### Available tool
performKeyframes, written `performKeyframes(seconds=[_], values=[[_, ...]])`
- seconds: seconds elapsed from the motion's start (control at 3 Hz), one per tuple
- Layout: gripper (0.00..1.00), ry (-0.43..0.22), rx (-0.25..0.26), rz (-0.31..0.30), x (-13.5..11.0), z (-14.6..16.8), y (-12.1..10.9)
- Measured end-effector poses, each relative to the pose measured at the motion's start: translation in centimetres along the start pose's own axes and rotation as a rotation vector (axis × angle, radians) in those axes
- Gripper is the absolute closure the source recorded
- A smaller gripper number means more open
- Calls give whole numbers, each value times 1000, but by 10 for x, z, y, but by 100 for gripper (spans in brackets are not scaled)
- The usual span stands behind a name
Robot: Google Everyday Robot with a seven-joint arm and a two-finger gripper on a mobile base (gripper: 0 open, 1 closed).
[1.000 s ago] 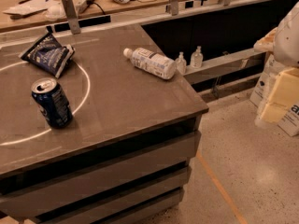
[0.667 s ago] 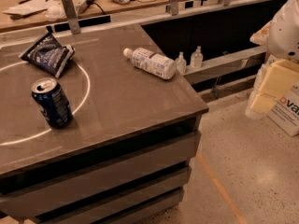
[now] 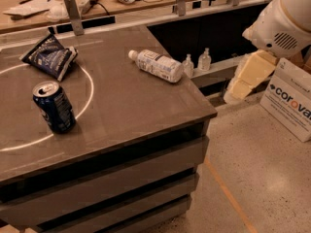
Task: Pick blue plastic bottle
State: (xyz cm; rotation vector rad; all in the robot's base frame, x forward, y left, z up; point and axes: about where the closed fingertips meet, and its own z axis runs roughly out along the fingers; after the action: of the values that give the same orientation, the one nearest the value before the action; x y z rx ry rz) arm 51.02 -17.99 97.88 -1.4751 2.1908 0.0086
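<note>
The blue plastic bottle (image 3: 158,65) is clear with a white cap and a whitish label with bluish print. It lies on its side near the right far edge of the grey table (image 3: 131,110), cap pointing left. My gripper (image 3: 245,79) hangs off the white arm (image 3: 279,21) to the right of the table, beyond its edge and apart from the bottle, with nothing seen in it.
A dark blue drink can (image 3: 54,107) stands at the table's left front. A dark snack bag (image 3: 50,56) lies at the far left. Two tiny clear bottles (image 3: 196,62) stand on a ledge behind the table. A white box (image 3: 291,98) sits on the floor at right.
The arm and gripper have moved left, closer to the table's right edge. The bottle, can and bag have not moved.
</note>
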Motion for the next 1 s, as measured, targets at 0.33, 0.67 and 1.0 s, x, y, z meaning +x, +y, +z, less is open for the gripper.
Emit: performKeyframes(seconds=[0.33,0.67,1.0], values=[[0,-71,-7,34,-20,25,-17],[0,-146,-16,82,-42,52,-36],[0,-192,-14,135,-66,82,-51]])
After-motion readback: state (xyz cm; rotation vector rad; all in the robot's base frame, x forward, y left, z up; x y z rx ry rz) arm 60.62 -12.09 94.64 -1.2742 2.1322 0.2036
